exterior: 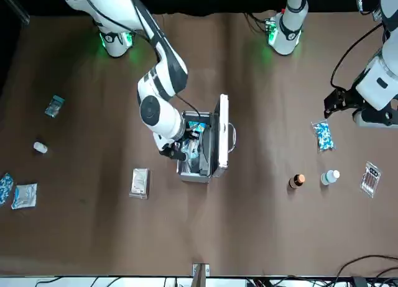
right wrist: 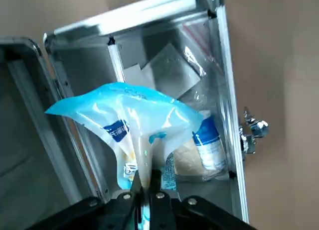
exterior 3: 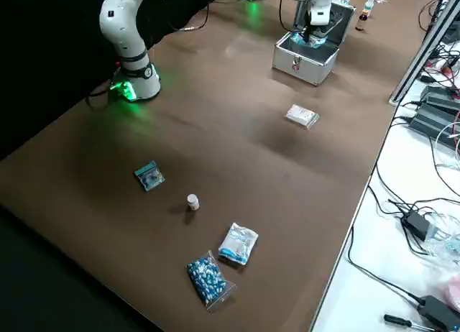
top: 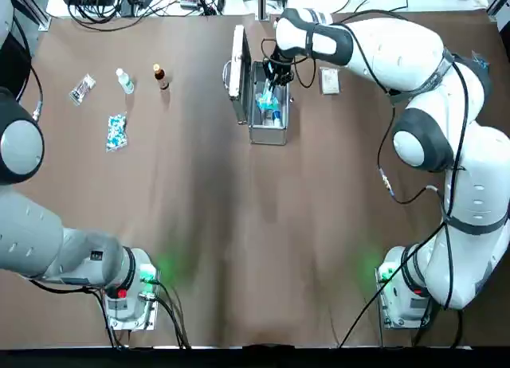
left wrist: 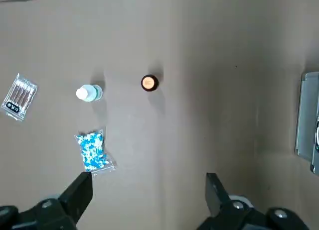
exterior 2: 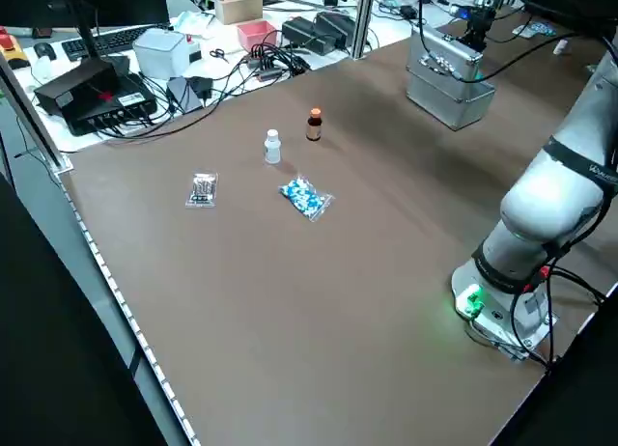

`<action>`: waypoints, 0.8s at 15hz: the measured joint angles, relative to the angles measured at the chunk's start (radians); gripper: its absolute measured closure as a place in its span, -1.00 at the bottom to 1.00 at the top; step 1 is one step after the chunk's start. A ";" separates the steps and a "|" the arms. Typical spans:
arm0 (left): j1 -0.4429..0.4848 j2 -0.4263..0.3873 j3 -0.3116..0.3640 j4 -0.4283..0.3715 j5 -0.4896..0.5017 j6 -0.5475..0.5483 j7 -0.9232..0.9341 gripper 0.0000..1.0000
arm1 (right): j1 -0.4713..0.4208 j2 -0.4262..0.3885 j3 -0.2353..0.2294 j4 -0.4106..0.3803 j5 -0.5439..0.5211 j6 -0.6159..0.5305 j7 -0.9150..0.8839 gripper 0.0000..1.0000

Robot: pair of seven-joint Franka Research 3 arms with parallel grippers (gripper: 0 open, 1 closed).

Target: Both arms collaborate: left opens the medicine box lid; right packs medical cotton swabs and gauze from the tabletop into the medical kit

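you are looking down on a brown tabletop (top: 199,225) where a small silver case (top: 268,136) sits with its lid (top: 237,75) swung open on the left arm's side. your right gripper (right wrist: 144,179) is over the case, its fingers pinched on the blue-and-white swab packet (right wrist: 119,110). the packet bunches above the fingertips and spreads toward the hinge, one corner reaching over the case wall. inside are a blue-capped bottle (right wrist: 210,145) and some clear bags.

the gauze (top: 330,82), a flat white packet, lies on the table just beside the case, on the side away from the lid. your left gripper (left wrist: 149,185) is parted, holding nothing, well away from the case over the table on its own side.

the main risk looks like the release: let go here and the soft packet could slump over the hinge edge, where a closing lid would trap it. slick wrap may also cling to a finger and ride out as you lift. the bottle and bags take up room — pressing down on them could leave the packet propped high. then there is the gauze — a low sweep, or the arm's looping cable (top: 305,75), might nudge it away.
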 joint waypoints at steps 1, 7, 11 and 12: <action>0.000 0.000 0.000 0.000 0.000 0.000 0.000 -1.00 | 0.003 0.003 0.000 0.000 0.000 0.000 0.000 0.82; 0.000 0.000 0.000 0.000 0.000 0.004 0.000 -1.00 | 0.004 0.008 -0.004 0.003 0.000 -0.001 0.000 -0.20; 0.000 0.000 0.000 0.000 0.000 0.005 0.000 -1.00 | -0.016 0.008 -0.036 0.007 -0.017 -0.001 -0.002 -0.34; 0.000 0.000 0.000 0.000 0.000 0.005 0.000 -1.00 | -0.035 0.008 -0.048 0.008 -0.048 -0.001 -0.005 -0.35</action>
